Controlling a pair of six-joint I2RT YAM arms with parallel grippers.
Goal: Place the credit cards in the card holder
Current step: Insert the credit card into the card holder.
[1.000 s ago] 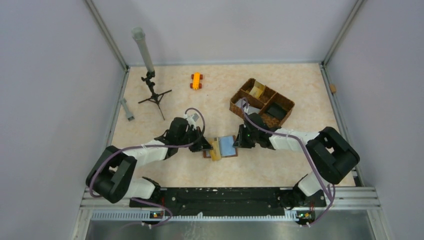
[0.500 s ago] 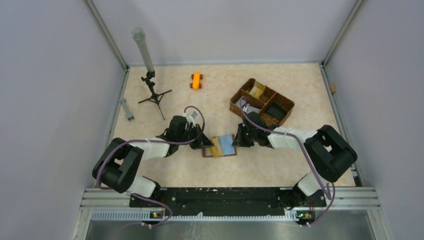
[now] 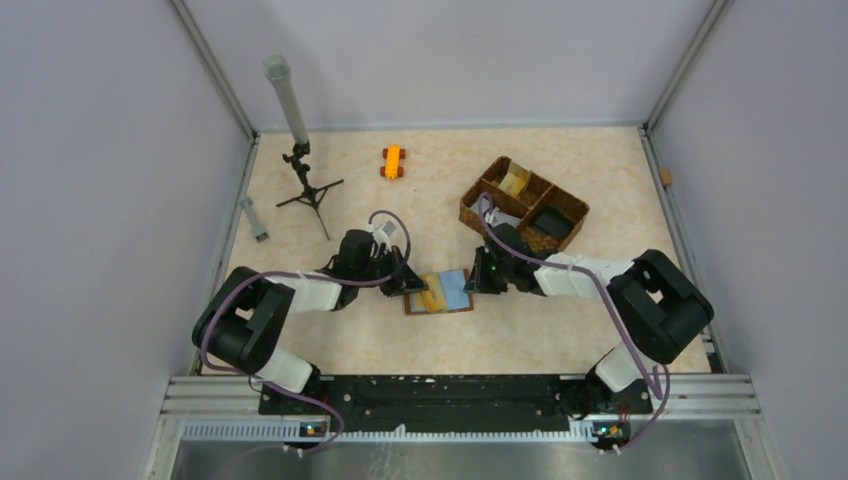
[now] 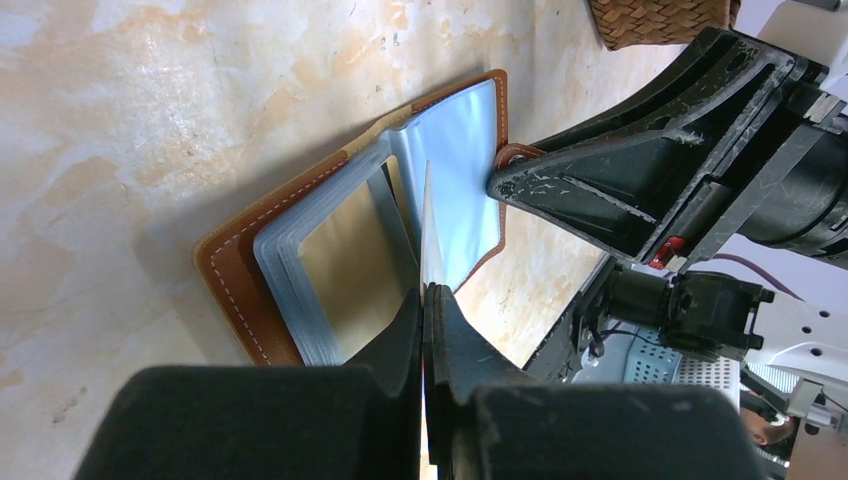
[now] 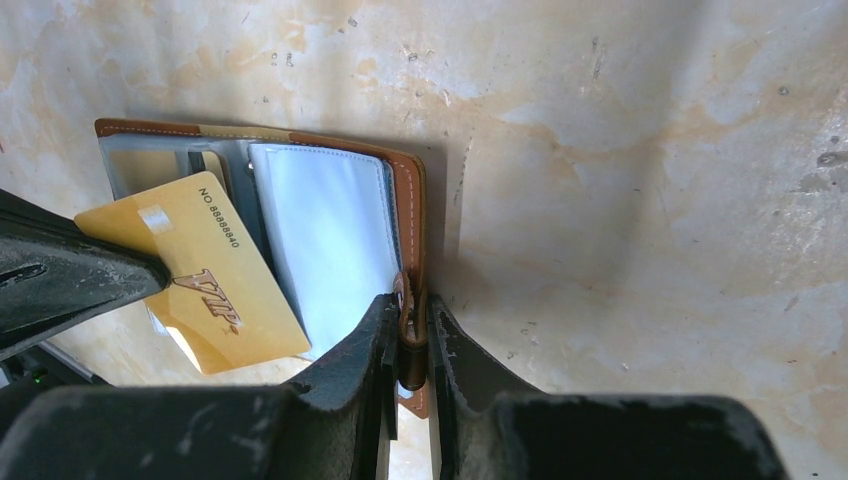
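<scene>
L gripper (image 4: 425,297), clamped shut on a gold card's (image 5: 195,270) rear edge, has it just ahead of its tips over the open card holder (image 4: 228,268), which R gripper (image 5: 408,312) pins by the snap tab (image 5: 406,335), jaws nearly closed; card prob light, stiff, slick, so keep to an edge pinch.

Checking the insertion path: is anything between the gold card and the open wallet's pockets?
Nothing visible. The left claw holds the gold card over the open wallet; the right claw pinches the snap tab at the wallet's edge, off to the side.
</scene>
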